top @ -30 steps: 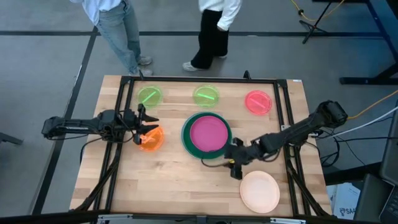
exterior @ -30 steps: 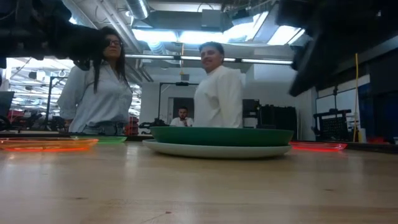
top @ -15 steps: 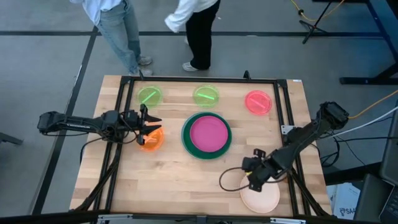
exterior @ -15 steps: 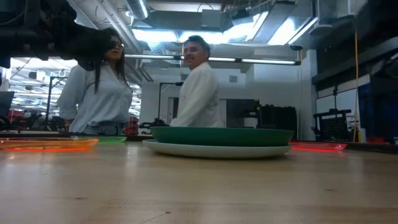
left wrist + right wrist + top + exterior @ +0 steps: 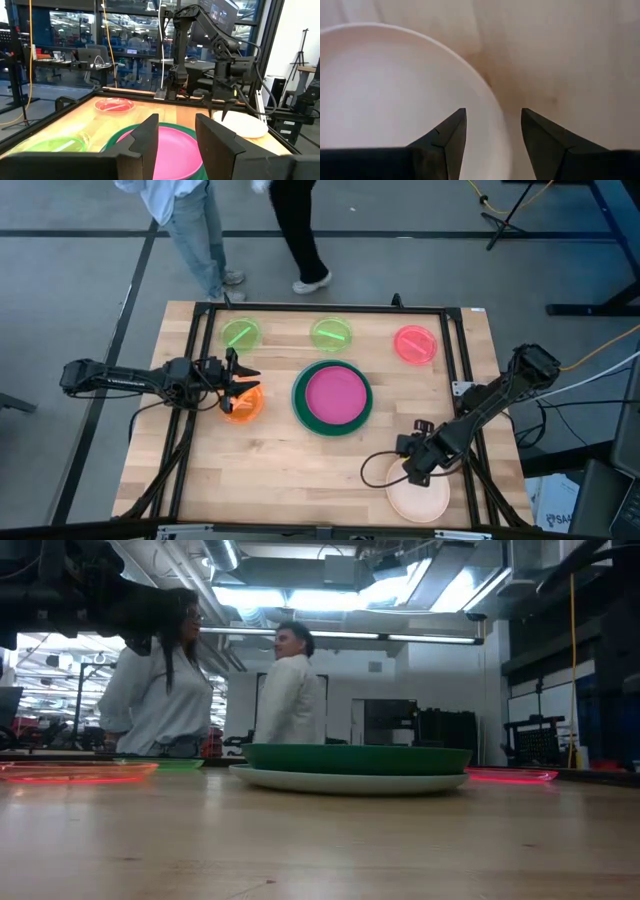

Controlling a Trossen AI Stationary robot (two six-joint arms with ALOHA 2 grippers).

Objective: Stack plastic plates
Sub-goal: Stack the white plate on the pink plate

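A magenta plate (image 5: 332, 393) lies in a dark green plate (image 5: 300, 412), which rests on a pale blue one (image 5: 350, 781) at mid-table. My left gripper (image 5: 238, 380) hovers open over the orange plate (image 5: 244, 405), which lies flat on the table. My right gripper (image 5: 412, 472) is open and points down at the peach plate (image 5: 420, 500). In the right wrist view its fingers (image 5: 492, 131) stand on either side of that plate's rim (image 5: 492, 100), with no contact showing. Two lime green plates (image 5: 241, 334) (image 5: 331, 333) and a pink plate (image 5: 415, 343) lie along the far side.
A black frame (image 5: 455, 350) runs around the work area. Bare wood lies between the stack and the near edge (image 5: 290, 480). A cable loop (image 5: 375, 470) hangs beside my right gripper. Two people (image 5: 160, 680) (image 5: 290, 690) stand beyond the far edge.
My right gripper has left the near right rim of the middle stack, moved to the right and a little toward the near edge, and now stands over the peach plate's rim. The people beyond the far edge have shifted.
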